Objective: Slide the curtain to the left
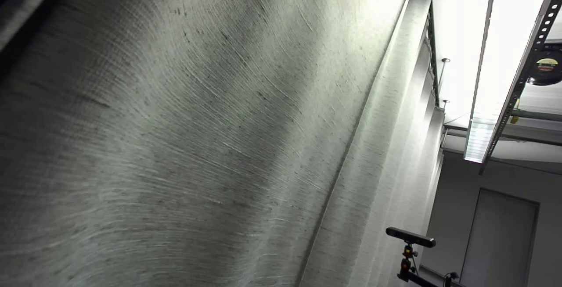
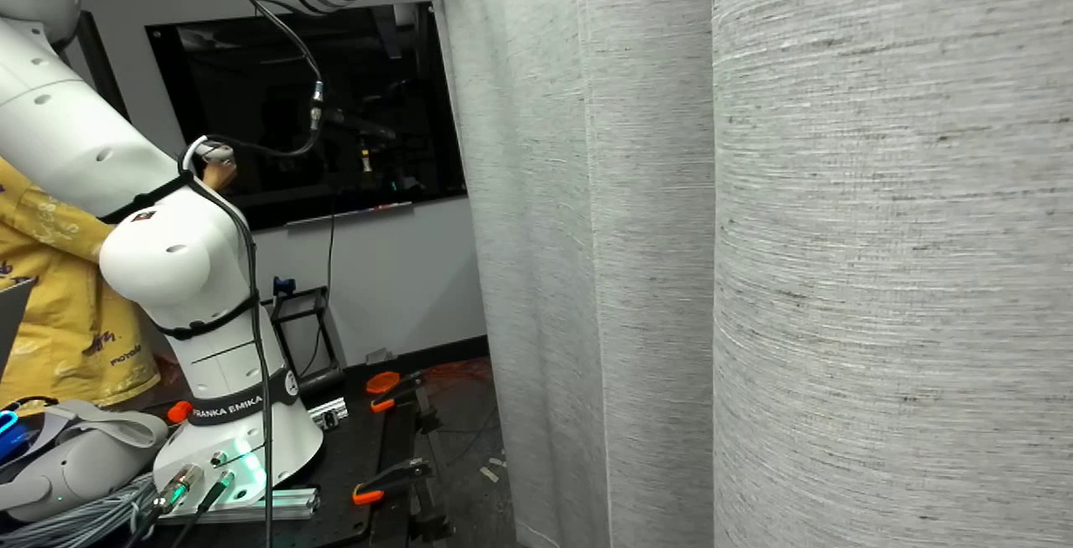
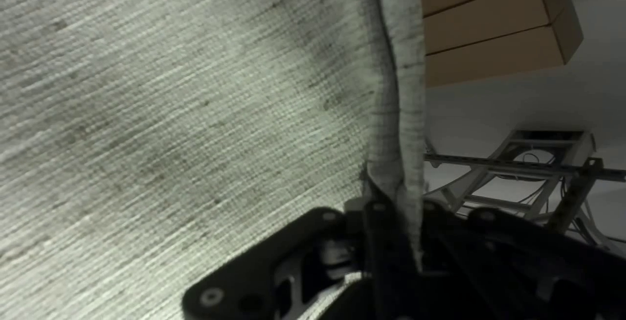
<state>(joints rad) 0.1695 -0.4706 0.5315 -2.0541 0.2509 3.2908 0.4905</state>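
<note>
Wrist view: pale grey-white curtain (image 3: 195, 114) fills the left and centre, its folded edge running down between the fingers of the gripper (image 3: 402, 210), which are pinched together on it. In both exterior views the curtain hangs in tall, soft folds. In an exterior view the curtain (image 2: 880, 246) covers the right half; to its left are the white robot arm (image 2: 163, 255), a dark wall screen (image 2: 268, 95) and a person in yellow (image 2: 67, 313).

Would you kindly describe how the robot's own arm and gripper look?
In an exterior view, the Franka Emika Panda arm is white with rounded joints, black straps, black cables and a black base band lettered FRANKA EMIKA. In the wrist view, the gripper is black, with linkages and pale round screw heads.
</note>
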